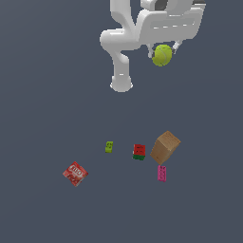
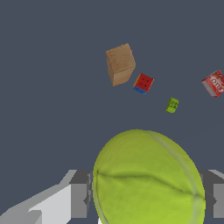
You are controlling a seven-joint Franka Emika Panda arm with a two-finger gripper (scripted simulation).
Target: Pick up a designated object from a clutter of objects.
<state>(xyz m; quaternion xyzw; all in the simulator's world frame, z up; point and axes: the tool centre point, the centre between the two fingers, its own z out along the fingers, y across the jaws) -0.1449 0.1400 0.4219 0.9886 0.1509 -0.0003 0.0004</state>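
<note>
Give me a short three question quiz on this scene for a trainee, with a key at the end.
1. True or false: the round yellow-green tennis ball lies on the floor beside the brown wooden block.
2. Which item lies nearest the block: A, the red square packet; B, the pink brick; C, the tiny green brick?
3. Fill in: the gripper fingers are shut on the ____.

Key: 1 false, it is held up high. 2 B. 3 ball.

The yellow-green ball (image 1: 162, 55) — round, seamed — hangs clamped between the gripper (image 1: 163, 51) fingers, high above the floor.
</note>
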